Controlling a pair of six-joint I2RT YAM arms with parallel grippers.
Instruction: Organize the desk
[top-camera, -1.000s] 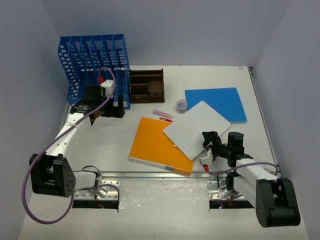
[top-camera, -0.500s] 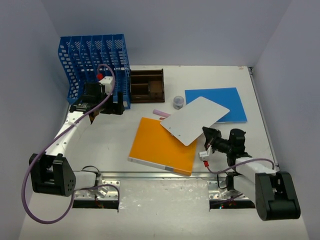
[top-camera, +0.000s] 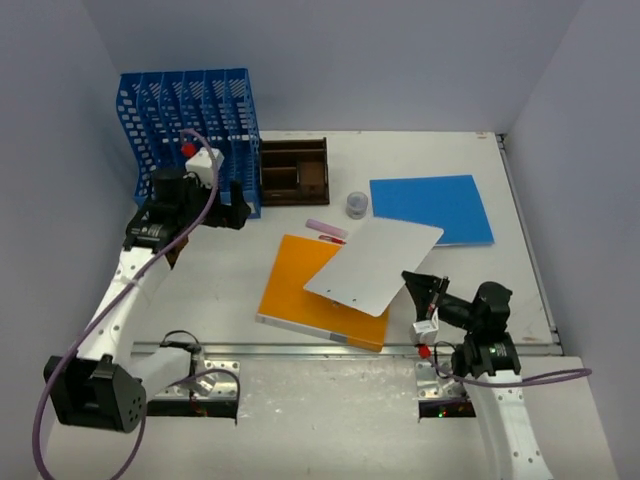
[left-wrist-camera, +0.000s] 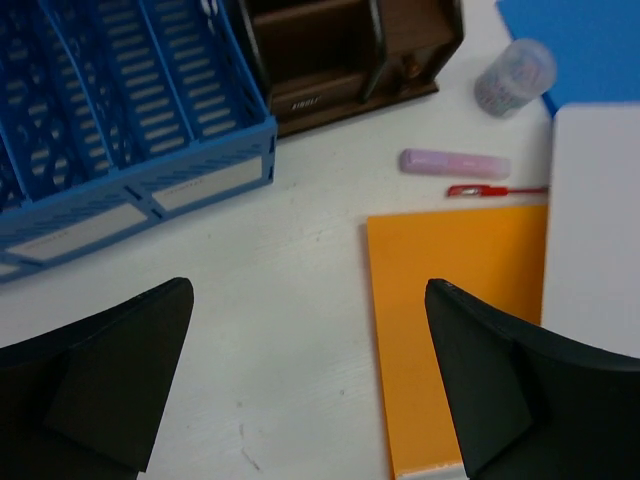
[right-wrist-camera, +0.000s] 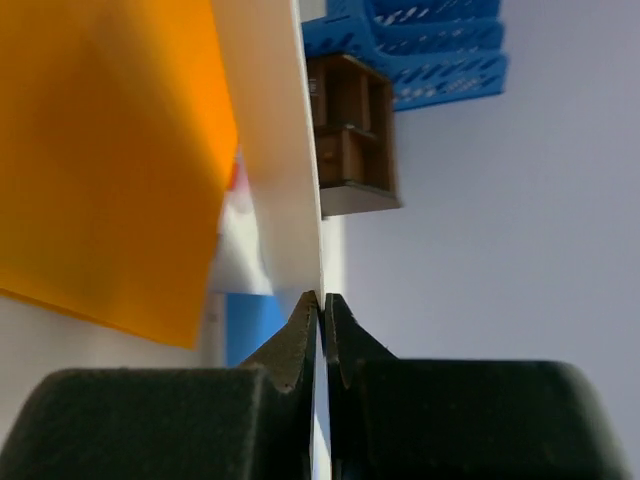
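1. The right hand (right-wrist-camera: 321, 305) is now pressed together on the thin near edge of the white board (top-camera: 372, 265). A second ago it was spread beside that edge.
2. The board has been tipped up. It lay flat across the orange notebook (top-camera: 305, 290) and a corner of the blue folder (top-camera: 435, 205). It is now held slanted with the pinched edge raised, and its far-left part seems to be resting on the notebook.
3. The right arm has been raised, and the board has come with it, so less of the folder is covered.
4. The left hand (left-wrist-camera: 310, 380) is spread and holds nothing. It hangs over bare desk beside the blue rack (top-camera: 190, 110) in the far left corner. That arm has been lifted slightly since a second ago.
5. The desk is the off-white top under everything, with its metal rail along the near edge. The wooden tray (top-camera: 295, 170) sits just right of the rack. The small jar (top-camera: 358, 206), pink eraser (top-camera: 327, 228) and red pen (left-wrist-camera: 495, 189) lie loose mid-desk.
6. Judged: the grasp on the board is made, so the first pickup is under way, probably for filing in the rack. Nothing has been put away yet.
7. Risk, judged: the board is pinched by one edge only, so it could swing or slip when carried.
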